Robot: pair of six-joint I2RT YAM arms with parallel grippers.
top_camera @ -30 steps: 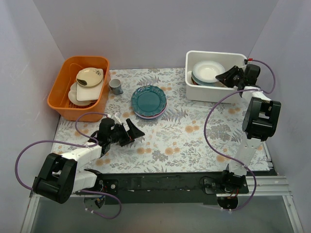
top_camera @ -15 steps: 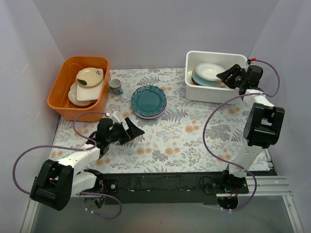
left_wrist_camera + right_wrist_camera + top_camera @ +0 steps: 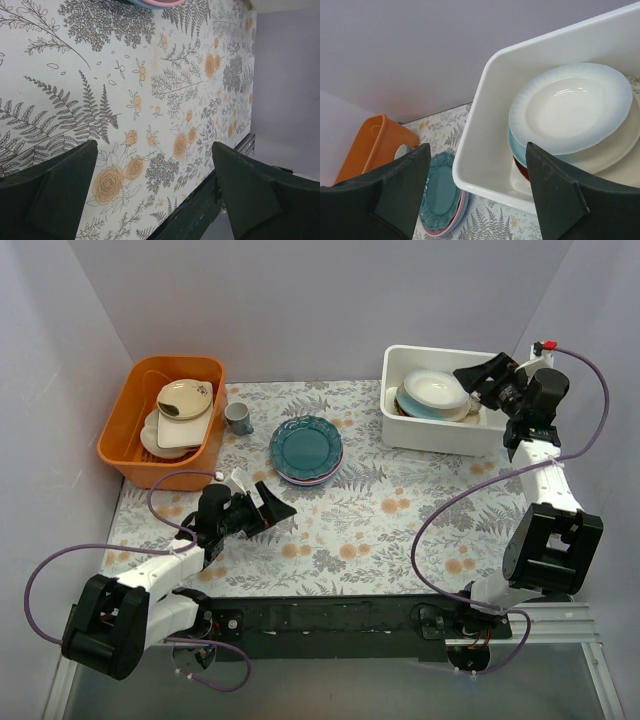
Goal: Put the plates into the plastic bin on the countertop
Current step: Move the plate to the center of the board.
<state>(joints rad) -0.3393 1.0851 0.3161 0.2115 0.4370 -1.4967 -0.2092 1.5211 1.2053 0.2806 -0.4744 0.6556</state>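
The right gripper (image 3: 477, 147) hovers with its fingers spread wide and nothing between them, over the near rolled rim of the white plastic bin (image 3: 555, 37). Just ahead of it and lower down, inside the bin, the plates lie tilted in an overlapping stack. On top is a round cream-white plate (image 3: 570, 107) with a pale blue-green border. Under it are a light blue plate (image 3: 514, 142) and a broad cream plate (image 3: 620, 145). Left of the stack, a strip of bare white floor separates it from the bin wall.

The left gripper (image 3: 268, 510) is likewise spread wide and empty, low over the fern-patterned countertop (image 3: 400, 510). Ahead of its fingertips, near but apart, a teal scalloped plate (image 3: 306, 445) tops a short stack, with a pink plate (image 3: 463, 207) edging out beneath. Only bare patterned surface lies between fingers and stack. Off to this gripper's left stand an orange tub (image 3: 125, 425) and a grey cup (image 3: 238, 418), the cup just beside the tub and apart from the teal stack.
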